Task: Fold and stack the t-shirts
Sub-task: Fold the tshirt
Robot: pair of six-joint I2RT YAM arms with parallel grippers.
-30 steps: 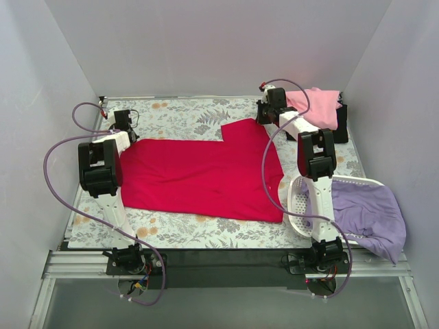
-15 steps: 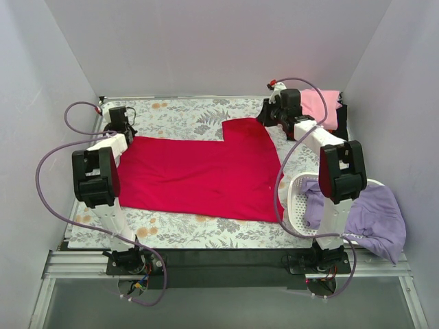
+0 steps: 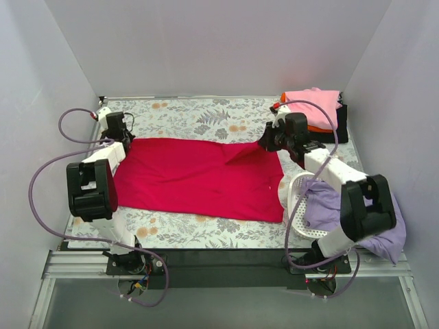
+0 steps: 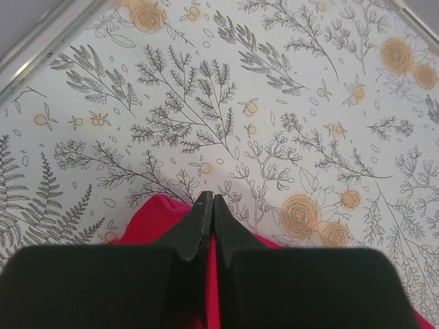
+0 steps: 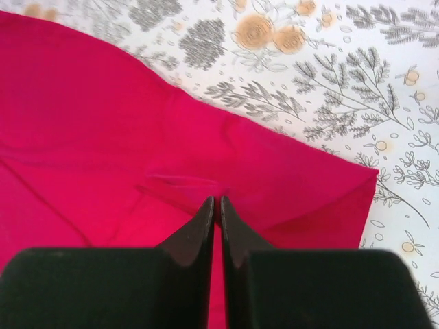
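The red t-shirt (image 3: 199, 178) lies spread across the floral worktop (image 3: 192, 116), its far right part raised in a fold. The left end effector (image 4: 208, 199) is clamped on its far left corner, and the right end effector (image 5: 214, 202) on that raised fold. A lavender t-shirt (image 3: 357, 212) drapes over the basket (image 3: 291, 199).

A large t-shirt (image 3: 199, 178) is lying across the desk's (image 3: 199, 115) middle, the left end effector (image 4: 209, 199) at its far left corner, the right end effector (image 5: 215, 202) at its far right. A basket (image 3: 295, 200) is sitting right of it, another t-shirt (image 3: 367, 212) spilling over it, a t-shirt pile (image 3: 312, 104) resting behind.
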